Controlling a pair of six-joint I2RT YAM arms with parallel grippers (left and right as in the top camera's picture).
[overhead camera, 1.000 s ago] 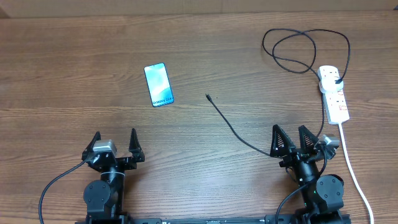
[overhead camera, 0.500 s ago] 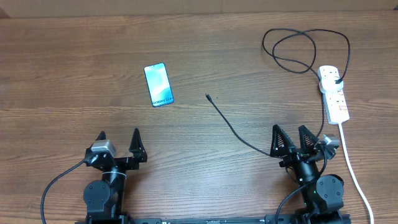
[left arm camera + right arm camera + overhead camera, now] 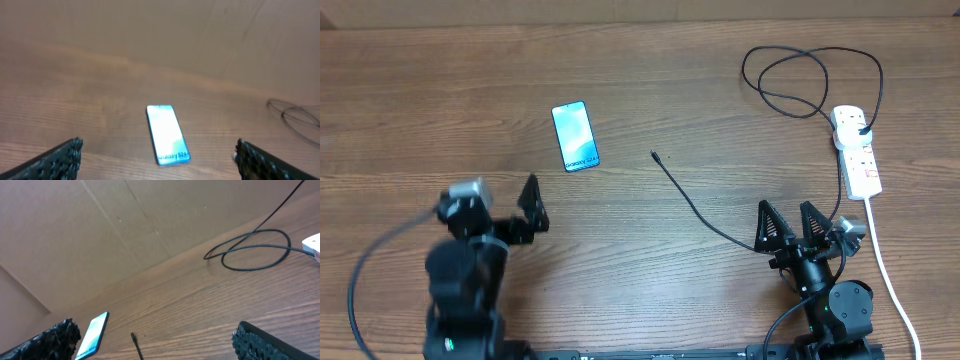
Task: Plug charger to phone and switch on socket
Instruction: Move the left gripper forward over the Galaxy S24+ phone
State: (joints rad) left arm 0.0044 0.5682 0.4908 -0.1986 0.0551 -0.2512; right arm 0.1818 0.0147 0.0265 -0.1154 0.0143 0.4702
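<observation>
At right wrist view's edge, socket [image 3: 313, 244] cropped, left pincer [image 3: 495, 203] blurred

Soft even light, faint shadows; left gripper [image 3: 500, 203] blurred (overhead)

Brown wood-grain tabletop [image 3: 620, 240], grain running left to right, evenly lit. Beyond its far edge stands a tan cardboard-like wall [image 3: 100, 230], creased, with visible seams.

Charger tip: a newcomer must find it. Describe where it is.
On the wooden table, look between the lit phone and the white socket. The thin black charger ends there in a tiny tip lying loose, nearer the phone; the socket's other cord is thick and white.
</observation>
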